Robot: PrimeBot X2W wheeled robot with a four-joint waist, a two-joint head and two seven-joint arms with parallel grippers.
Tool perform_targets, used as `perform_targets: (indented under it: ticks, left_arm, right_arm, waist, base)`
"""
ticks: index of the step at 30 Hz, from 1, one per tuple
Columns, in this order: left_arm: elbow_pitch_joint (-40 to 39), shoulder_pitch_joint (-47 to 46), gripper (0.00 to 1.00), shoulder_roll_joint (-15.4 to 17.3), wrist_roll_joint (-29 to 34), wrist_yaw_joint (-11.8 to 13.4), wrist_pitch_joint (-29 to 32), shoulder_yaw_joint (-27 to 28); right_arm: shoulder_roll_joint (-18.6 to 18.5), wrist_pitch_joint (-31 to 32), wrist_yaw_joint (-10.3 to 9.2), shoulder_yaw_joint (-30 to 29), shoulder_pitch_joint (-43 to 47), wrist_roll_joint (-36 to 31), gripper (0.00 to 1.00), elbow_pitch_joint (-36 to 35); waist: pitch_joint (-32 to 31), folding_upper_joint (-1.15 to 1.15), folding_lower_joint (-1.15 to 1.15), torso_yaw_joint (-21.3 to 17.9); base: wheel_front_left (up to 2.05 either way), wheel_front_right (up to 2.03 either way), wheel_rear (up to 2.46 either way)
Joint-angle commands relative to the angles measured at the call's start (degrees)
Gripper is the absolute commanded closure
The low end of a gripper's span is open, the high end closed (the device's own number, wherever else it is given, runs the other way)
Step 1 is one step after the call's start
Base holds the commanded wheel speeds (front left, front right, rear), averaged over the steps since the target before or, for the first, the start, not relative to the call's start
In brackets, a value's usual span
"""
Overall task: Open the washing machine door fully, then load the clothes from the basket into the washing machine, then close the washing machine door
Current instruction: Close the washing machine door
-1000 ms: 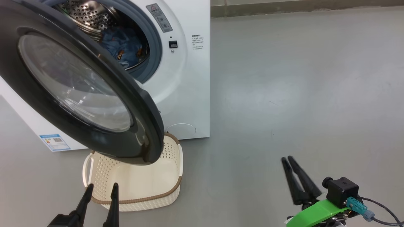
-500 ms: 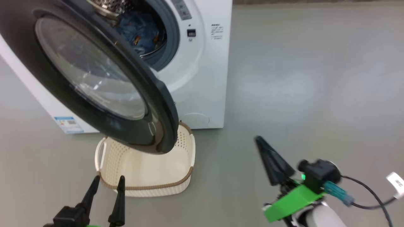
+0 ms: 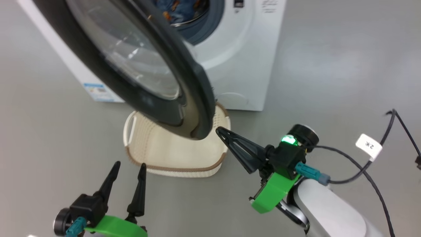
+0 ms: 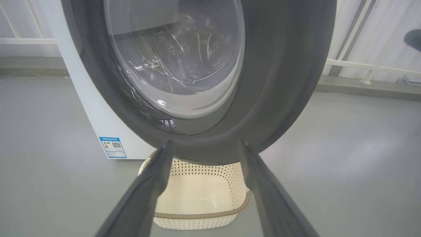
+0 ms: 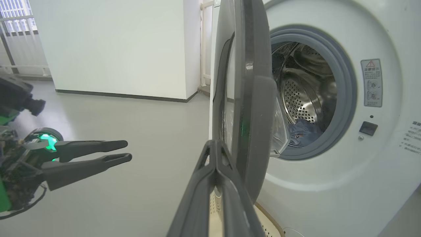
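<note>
**A:** What had changed closest to the robot?

**B:** The right gripper (image 3: 218,130) had pressed its fingers together on nothing. It had swung up from low on the right until its tip sat just beside the lower edge of the washing machine door (image 3: 194,82). The left gripper (image 3: 130,164) stayed spread wide and empty, just short of the basket (image 3: 177,168).

**A:** And what did that mean for the task?

**B:** The basket lay empty under the open door, and the clothes (image 3: 179,8) were inside the washing machine (image 3: 243,65). Loading looked finished, so I judged it was lining up to push the door closed. The head view had shifted too, so the machine hadn't really moved.
</note>
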Motion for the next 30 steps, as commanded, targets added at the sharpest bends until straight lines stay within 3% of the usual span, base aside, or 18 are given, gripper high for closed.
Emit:
perform_targets:
  ticks: [1,17,30]
  left_arm:
    - [-0.98,-2.12,0.0,0.63,-0.34,-0.14,-0.37,1.69]
    - [-0.28,-4.03,0.0,-1.16,-1.57,-0.14,-0.37,-0.38]
    - [-0.5,-5.41,0.0,-1.53,-1.69,-0.14,-0.37,-0.35]
  right_arm:
    - [0.58,-0.43,0.09,1.26,-1.06,0.53,1.0,-0.97]
    - [-2.64,-0.43,0.09,3.4,-8.08,2.82,1.0,5.1]
    - [-2.36,-0.43,0.09,-3.38,-10.27,-1.15,1.0,8.89]
  waist:
    - [3.18,0.0,0.0,3.51]
    - [6.67,0.0,0.0,10.89]
    - [9.33,0.0,0.0,11.97]
  base:
    - [0.0,0.0,0.0]
    - [0.0,0.0,0.0]
    - [0.0,0.0,0.0]
